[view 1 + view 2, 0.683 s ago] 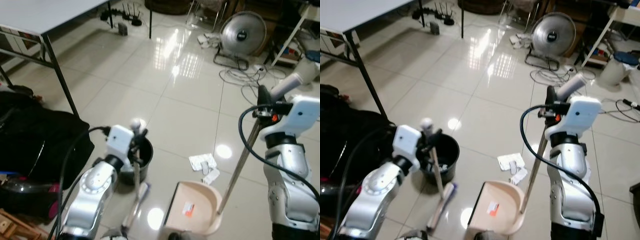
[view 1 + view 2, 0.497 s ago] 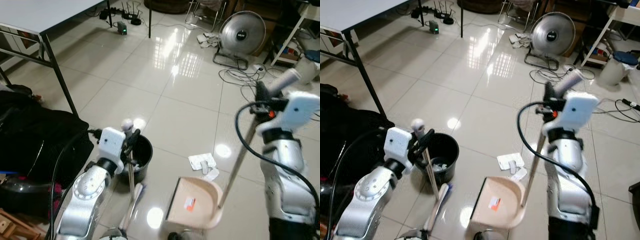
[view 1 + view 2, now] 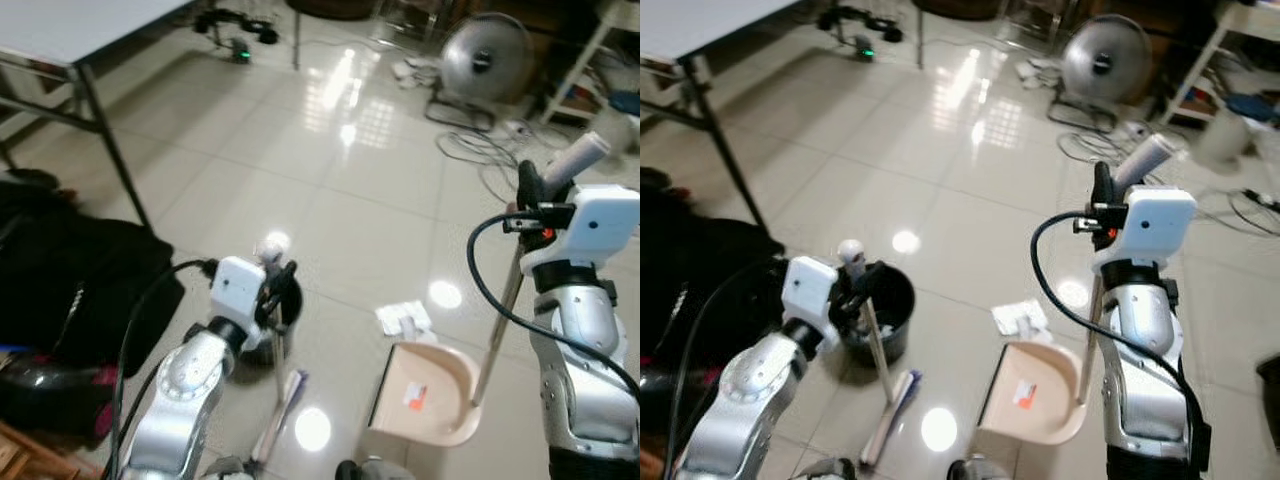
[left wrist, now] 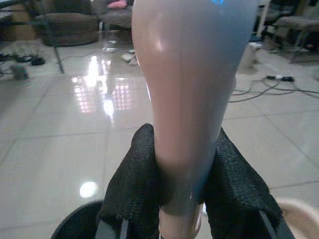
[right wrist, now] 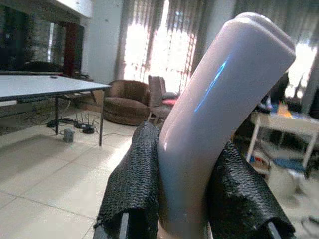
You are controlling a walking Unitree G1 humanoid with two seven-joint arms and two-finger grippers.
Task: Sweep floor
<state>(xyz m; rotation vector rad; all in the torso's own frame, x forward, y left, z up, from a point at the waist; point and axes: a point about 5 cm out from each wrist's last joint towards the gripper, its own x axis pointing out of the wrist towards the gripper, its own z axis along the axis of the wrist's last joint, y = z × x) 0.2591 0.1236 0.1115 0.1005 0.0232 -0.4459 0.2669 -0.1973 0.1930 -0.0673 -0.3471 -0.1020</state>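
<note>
On the floor: shiny pale tile floor (image 3: pixel 330 180), crumpled white paper scraps (image 3: pixel 405 318) lying on it.
Left pincer (image 3: pixel 272 283): squeezed tight on the long thin broom stick with a pale round top (image 3: pixel 868 335).
Right pincer (image 3: pixel 530 195): squeezed tight on the tall pale handle of the beige plastic dustpan (image 3: pixel 430 392).
Dustpan: just beside the scraps.
Round black bucket (image 3: pixel 885 315): behind the broom.

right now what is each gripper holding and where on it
Left gripper grips the broom near its handle's top. Right gripper grips the dustpan by its long handle's upper end.
</note>
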